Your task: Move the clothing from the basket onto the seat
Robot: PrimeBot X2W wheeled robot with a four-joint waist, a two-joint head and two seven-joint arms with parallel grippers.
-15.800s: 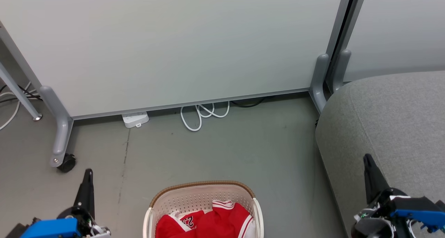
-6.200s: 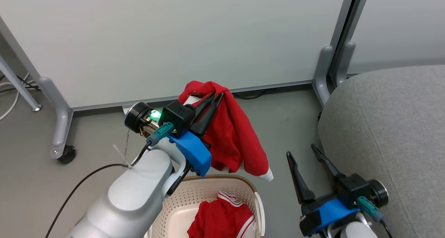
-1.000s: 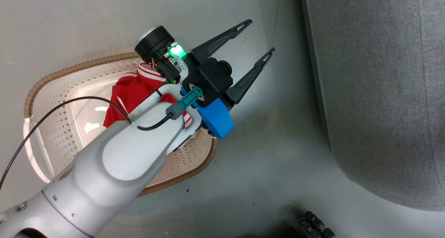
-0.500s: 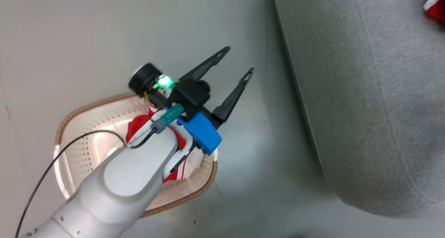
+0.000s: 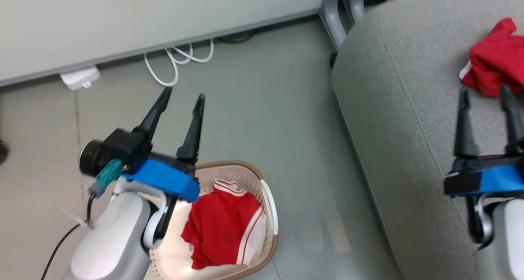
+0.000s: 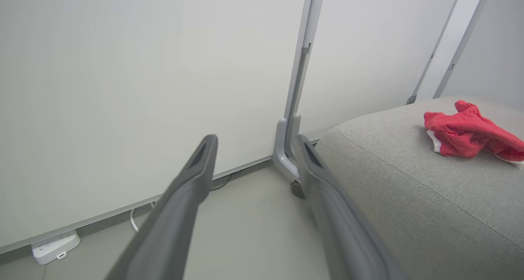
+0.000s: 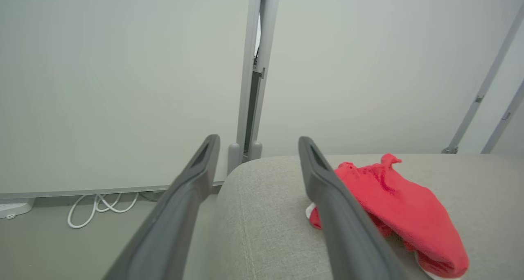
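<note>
The cream basket (image 5: 248, 168) with its brown rim stands on the floor at the lower middle. Red clothing (image 5: 223, 226) with white stripes lies inside it. My left gripper (image 5: 183, 95) hovers above the basket's far left corner, open and empty, fingers pointing at the wall (image 6: 256, 138). On the big grey seat (image 5: 389, 108) at the right lies a crumpled red garment (image 5: 495, 63). My right gripper (image 5: 484, 89) is over the seat just short of that garment, open with nothing between its fingers (image 7: 258, 140). The garment (image 7: 389, 198) rests loose beside the right finger.
White partition panels back the scene, with grey post feet (image 5: 333, 22) by the seat's far corner. A white cable loop (image 5: 176, 63) and a power strip (image 5: 80, 78) lie along the wall. A strip of bare floor (image 5: 311, 169) separates basket and seat.
The head camera has swung up, bringing the right gripper and the garment on the seat into view. The left gripper, still open, now points at the wall instead of toward the seat.
</note>
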